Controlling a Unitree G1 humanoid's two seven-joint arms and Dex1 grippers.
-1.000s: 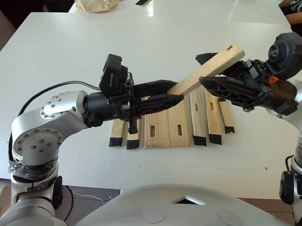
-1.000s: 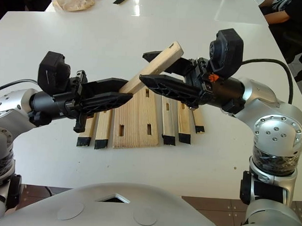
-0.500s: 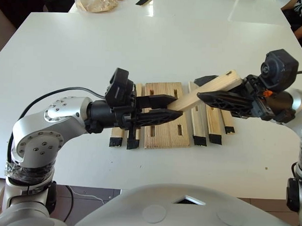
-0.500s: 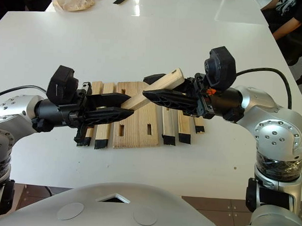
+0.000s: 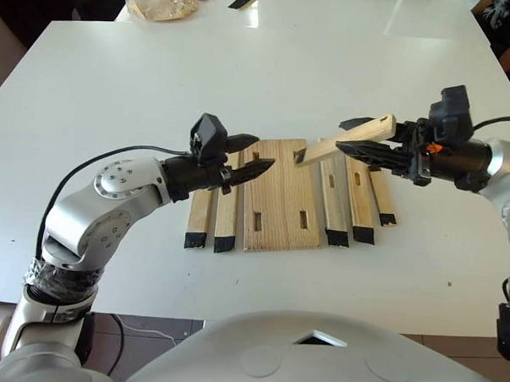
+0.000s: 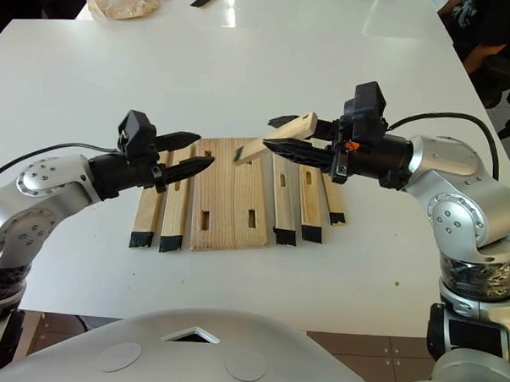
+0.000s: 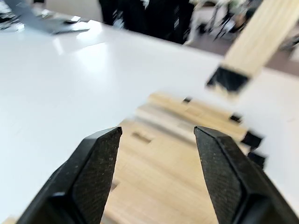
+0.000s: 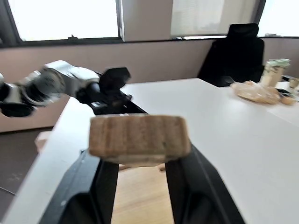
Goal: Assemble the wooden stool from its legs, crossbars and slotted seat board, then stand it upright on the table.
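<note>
Our left claw (image 5: 258,153) has let go of the leg (image 5: 320,150) and drawn back left, jaws wide above the board (image 5: 276,200); the right claw (image 5: 342,134) has lowered the leg, gripping its right end, black tip well above the board; the board lies flat on the table (image 5: 243,72) between loose sticks (image 5: 332,199); we'd lay the leg by the loose sticks.

The slotted seat board (image 5: 276,196) is pale bare wood, matt, with straight grain. The leg (image 5: 323,149) in the right gripper (image 5: 340,134) is the same wood, rough-sawn at one end, black-tipped at the other. The fingers (image 7: 96,172) of the left gripper (image 5: 263,152) are matt black plastic; the table (image 5: 158,85) is glossy white.
</note>
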